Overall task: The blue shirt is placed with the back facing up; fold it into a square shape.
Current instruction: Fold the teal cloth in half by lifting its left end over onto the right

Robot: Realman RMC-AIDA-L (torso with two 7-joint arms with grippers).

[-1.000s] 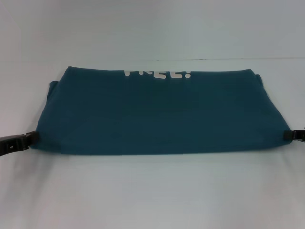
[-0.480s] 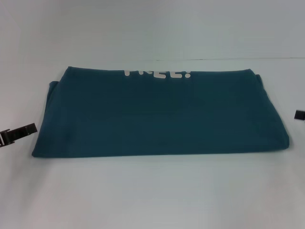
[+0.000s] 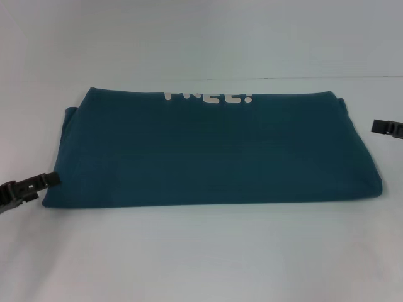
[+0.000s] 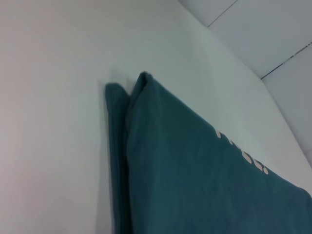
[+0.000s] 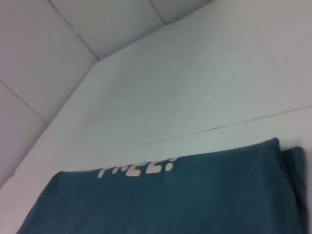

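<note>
The blue shirt (image 3: 208, 151) lies on the white table, folded into a wide flat rectangle. The lower part of its white "FREE!" lettering (image 3: 208, 97) shows along the far edge. My left gripper (image 3: 53, 179) is low at the shirt's left side, its tip above the edge near the near-left corner. My right gripper (image 3: 376, 126) is off the shirt's right side, apart from the cloth. The shirt's left folded layers show in the left wrist view (image 4: 204, 180). Its far edge with the lettering shows in the right wrist view (image 5: 170, 200).
The white table (image 3: 201, 251) stretches in front of the shirt and on both sides. Its far edge (image 3: 352, 78) runs just behind the shirt, with a pale tiled wall beyond.
Both grippers left the shirt's near corners. The left one drew away and has come back to the left edge. The right one moved out and toward the far side. The shirt lies still.
</note>
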